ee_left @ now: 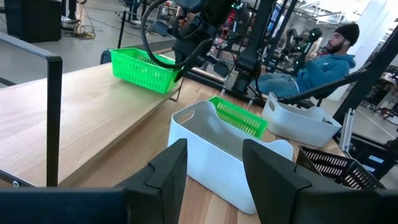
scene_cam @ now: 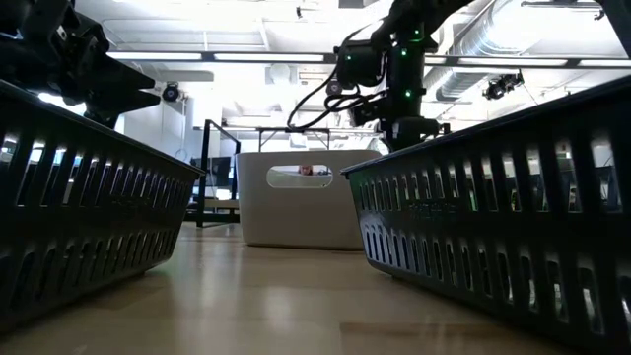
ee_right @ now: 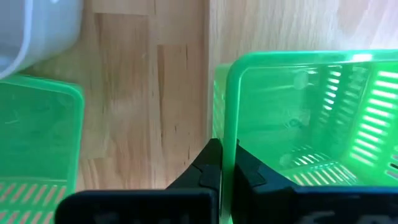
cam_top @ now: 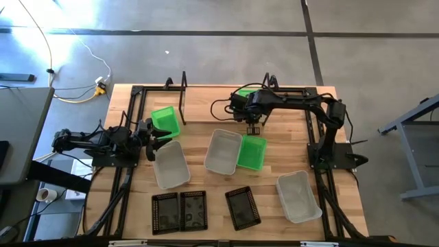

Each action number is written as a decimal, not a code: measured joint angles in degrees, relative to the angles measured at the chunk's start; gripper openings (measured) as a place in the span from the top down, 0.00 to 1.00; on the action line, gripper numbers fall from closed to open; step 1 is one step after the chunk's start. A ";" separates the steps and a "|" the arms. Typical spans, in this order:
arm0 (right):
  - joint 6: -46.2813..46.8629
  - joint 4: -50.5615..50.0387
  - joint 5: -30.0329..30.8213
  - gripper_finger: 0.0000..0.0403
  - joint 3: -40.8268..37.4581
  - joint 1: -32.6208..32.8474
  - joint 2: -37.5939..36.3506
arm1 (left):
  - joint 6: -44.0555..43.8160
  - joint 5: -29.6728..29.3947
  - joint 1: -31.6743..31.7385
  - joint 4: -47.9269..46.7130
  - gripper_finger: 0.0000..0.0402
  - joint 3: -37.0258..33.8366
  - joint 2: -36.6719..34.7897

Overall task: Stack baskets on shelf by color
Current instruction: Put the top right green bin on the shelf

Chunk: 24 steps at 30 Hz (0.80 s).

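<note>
My right gripper (cam_top: 252, 127) reaches over the shelf (cam_top: 206, 103), a light plank in a black frame along the table's far side. It is shut on a green basket (ee_right: 311, 124), which shows under the arm in the high view (cam_top: 242, 92). A second green basket (cam_top: 252, 152) lies on the table beside a whitish basket (cam_top: 223, 151). My left gripper (ee_left: 214, 168) is open near the left edge, between a third green basket (cam_top: 164, 122) and another whitish basket (cam_top: 170, 165), touching neither. A third whitish basket (cam_top: 298, 195) and three black baskets (cam_top: 193, 209) stand near the near edge. My right gripper pinches one upright wall (ee_right: 228, 118) of the green basket at its rim, one finger inside the basket and one outside. The fingers come from above, pointing down. In the left wrist view the basket (ee_left: 143, 68) looks level on the plank; whether it is lifted, I cannot tell.
The shelf's black upright (cam_top: 184, 89) stands near the left green basket. Black frame rails (cam_top: 116, 185) run along both table sides. A seated person (ee_left: 317, 62) is beyond the table's right side. Bare tabletop (cam_top: 206, 185) lies between the whitish and black baskets.
</note>
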 joint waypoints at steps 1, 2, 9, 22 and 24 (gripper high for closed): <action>0.06 0.00 -0.30 1.00 0.00 -0.06 0.00 | 0.00 -0.01 0.00 0.06 0.64 0.01 0.00; 0.17 0.00 -0.51 1.00 0.00 -0.09 0.00 | 0.01 -0.01 -0.01 0.21 0.64 0.00 0.00; 0.17 0.04 0.58 0.98 0.00 -0.10 0.00 | 0.02 0.02 0.01 0.31 0.64 0.00 0.00; 4.82 -2.18 2.94 0.78 1.15 0.57 -1.38 | -5.45 -0.22 0.02 0.85 0.64 0.00 0.00; 6.54 -3.93 2.42 0.77 2.38 0.91 -1.70 | -7.35 -0.68 0.04 0.83 0.64 0.00 -0.01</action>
